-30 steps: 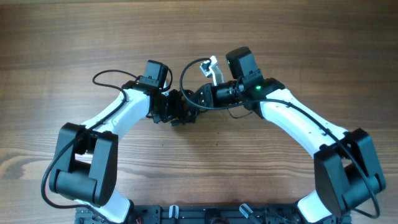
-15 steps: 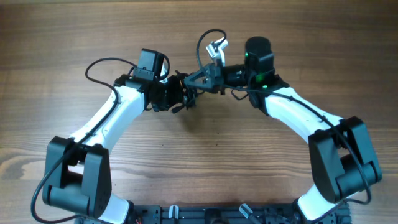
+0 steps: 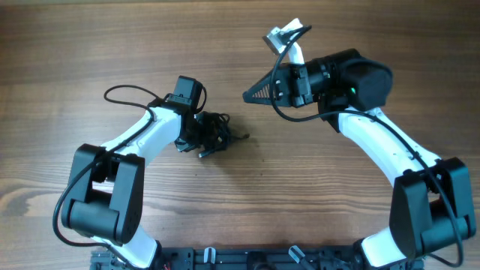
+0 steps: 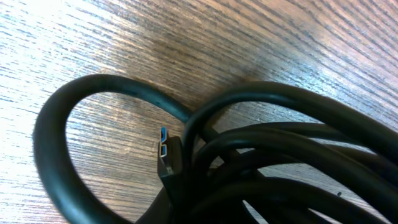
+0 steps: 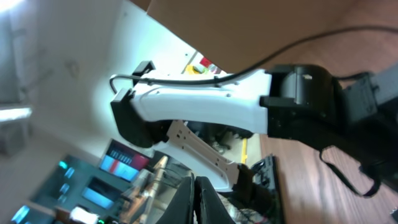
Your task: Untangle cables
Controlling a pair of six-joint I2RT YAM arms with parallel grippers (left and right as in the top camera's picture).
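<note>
Your tangle of thin black cords point(image 3: 219, 129) lies as one tight clump near the middle of the wooden desk point(image 3: 247, 202), slightly toward its left edge, with no clear long axis. The left tool point(image 3: 204, 139) is nearer, buried in the clump's left side; it is nearly closed. The right tool point(image 3: 253, 94) hangs raised toward the far edge, well apart, fingers point(image 5: 186, 202) pressed together on nothing visible. You see one clump and one blue-tipped plug point(image 4: 168, 151); the cords are uncountable.

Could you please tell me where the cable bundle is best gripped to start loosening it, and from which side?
Probably the single loop curving clear of the cable bundle. It lies alone on the table with bare wood inside it, so it can be straddled from above. The rest, beside the blue-tipped plug, overlaps too tightly.
</note>
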